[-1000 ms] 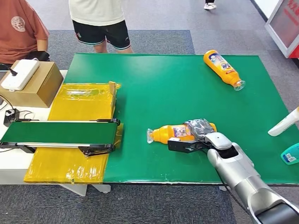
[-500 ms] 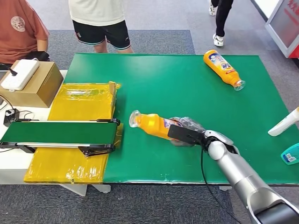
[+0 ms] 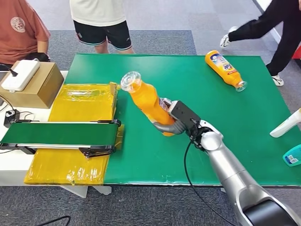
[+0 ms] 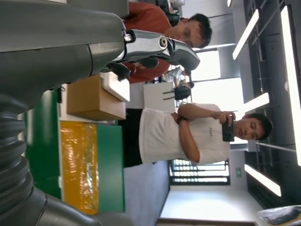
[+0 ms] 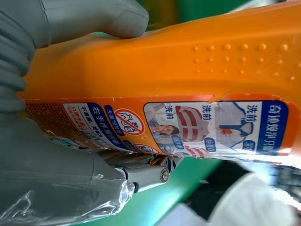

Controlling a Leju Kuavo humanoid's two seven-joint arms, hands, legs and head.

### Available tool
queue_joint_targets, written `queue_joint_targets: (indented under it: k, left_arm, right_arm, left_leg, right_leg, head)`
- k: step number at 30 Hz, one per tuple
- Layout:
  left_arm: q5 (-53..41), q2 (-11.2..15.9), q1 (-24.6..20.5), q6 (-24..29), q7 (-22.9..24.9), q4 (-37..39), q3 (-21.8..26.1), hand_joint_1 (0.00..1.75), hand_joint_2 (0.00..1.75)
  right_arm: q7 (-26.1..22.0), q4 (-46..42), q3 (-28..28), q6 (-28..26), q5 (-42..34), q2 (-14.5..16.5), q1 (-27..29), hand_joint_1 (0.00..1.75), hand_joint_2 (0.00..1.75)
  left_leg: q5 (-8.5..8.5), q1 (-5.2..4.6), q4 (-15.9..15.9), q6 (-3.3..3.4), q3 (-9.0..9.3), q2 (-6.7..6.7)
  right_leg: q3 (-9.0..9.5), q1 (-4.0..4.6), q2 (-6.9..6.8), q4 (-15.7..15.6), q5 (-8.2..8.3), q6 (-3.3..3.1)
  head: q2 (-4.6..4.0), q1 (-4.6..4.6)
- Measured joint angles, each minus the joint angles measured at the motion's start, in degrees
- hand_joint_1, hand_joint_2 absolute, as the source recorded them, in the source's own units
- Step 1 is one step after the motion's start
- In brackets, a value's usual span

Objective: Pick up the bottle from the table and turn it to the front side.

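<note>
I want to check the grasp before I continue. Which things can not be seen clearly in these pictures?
- Held bottle, head view: the right hand and its black mount cover the lower body, so the base is hidden.
- Bottle label, right wrist view: only part shows; small print unreadable, the far end runs out of frame.
- White object and teal object, head view: cut off by the right edge.
- Left hand, left wrist view: seen against people behind; its grasp state is unclear.

The orange bottle [image 3: 149, 103] looks like glossy smooth plastic with raised dots and a shiny printed paper-like label [image 5: 184, 125]. The right robot hand [image 3: 174, 123] gripping it has matt grey ribbed covering and crinkled clear film. The counter [image 3: 199, 155] carries smooth, slightly shiny green plastic-like covering; at its left edge lies glossy yellow plastic wrap [image 3: 83, 101] beside a matt cardboard box [image 3: 39, 87].
</note>
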Motion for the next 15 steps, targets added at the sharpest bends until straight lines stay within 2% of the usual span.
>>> queue_joint_targets:
  k: [6,12,15]
  left_arm:
    - [2.5,3.1,-6.1,2.0,-0.6,6.2,-6.9,0.0,1.75]
    - [5.1,5.3,-16.9,3.4,0.5,15.3,-12.7,0.0,1.75]
    - [5.3,5.8,-20.3,3.6,0.9,18.1,-15.1,0.0,1.75]
  right_arm:
    - [-2.1,0.0,-0.3,0.4,-3.7,4.3,-1.9,1.75,1.75]
    - [-3.6,0.0,-0.1,1.6,-6.8,8.5,-3.8,1.75,1.75]
    - [-3.8,0.1,0.0,1.8,-7.8,9.6,-4.2,1.75,1.75]
  left_leg:
    - [0.1,0.02,0.0,-0.04,-0.01,0.01]
    - [0.18,0.02,0.0,-0.03,-0.03,-0.01]
    - [0.2,0.02,0.0,-0.03,-0.03,0.0]
  right_leg:
    - [-0.05,0.06,0.0,0.0,0.08,-0.08]
    - [-0.05,0.05,0.0,0.0,0.17,-0.07]
    - [-0.06,0.05,0.0,0.0,0.18,-0.07]
  head:
    - [0.0,0.01]
    - [0.0,0.0]
    - [0.0,0.0]
